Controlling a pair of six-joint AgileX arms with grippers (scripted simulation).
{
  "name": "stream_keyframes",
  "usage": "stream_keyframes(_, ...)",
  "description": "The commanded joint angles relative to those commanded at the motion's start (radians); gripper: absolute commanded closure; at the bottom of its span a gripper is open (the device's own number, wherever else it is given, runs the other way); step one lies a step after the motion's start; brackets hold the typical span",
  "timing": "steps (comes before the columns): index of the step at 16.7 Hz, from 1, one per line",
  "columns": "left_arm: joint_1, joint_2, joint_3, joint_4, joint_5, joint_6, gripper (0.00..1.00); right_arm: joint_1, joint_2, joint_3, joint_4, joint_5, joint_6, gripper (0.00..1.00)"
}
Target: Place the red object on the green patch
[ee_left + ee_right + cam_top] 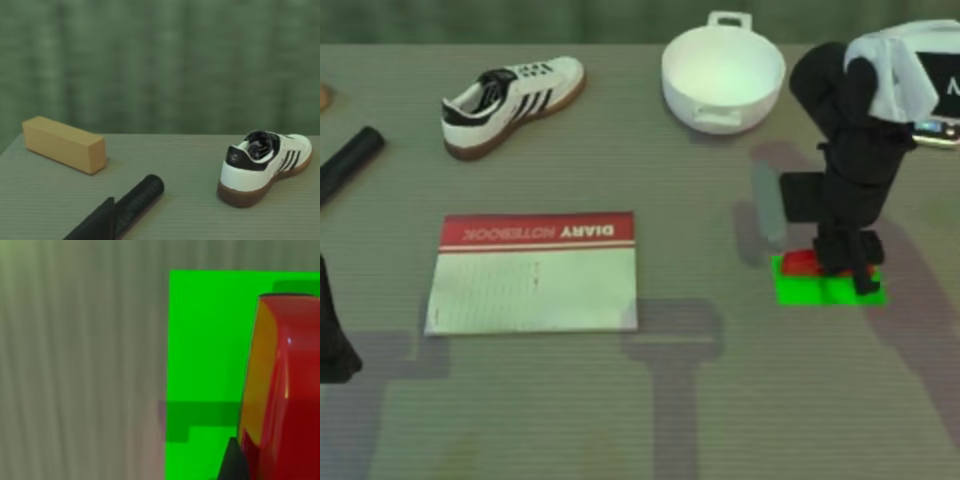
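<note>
Overhead, the right gripper (pixel 850 262) stands low over the green patch (pixel 800 290) at the table's right, the red object (pixel 800 262) lying on the patch's far edge under it; how wide its fingers stand cannot be told, and the left arm sits parked at the left edge. Next, the left wrist view shows a sneaker (pixel 265 167), a tan block (pixel 65 144) and a black cylinder (pixel 135 200). Lastly, the right wrist view shows the red object (pixel 285 390) over the green patch (pixel 205 340).
</note>
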Motion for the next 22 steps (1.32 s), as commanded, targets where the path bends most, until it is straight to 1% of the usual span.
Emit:
stream_keyframes(4,0.0,0.0,0.0,0.0,0.0,0.0,0.0,0.0,0.003,-0.008,0.008,0.0,0.0,1.0)
stream_keyframes(17,0.0,0.0,0.0,0.0,0.0,0.0,0.0,0.0,0.003,-0.008,0.008,0.0,0.0,0.02)
stream_keyframes(18,0.0,0.0,0.0,0.0,0.0,0.0,0.0,0.0,0.003,-0.008,0.008,0.0,0.0,0.0)
stream_keyframes(22,0.0,0.0,0.0,0.0,0.0,0.0,0.0,0.0,0.003,-0.008,0.008,0.0,0.0,0.0)
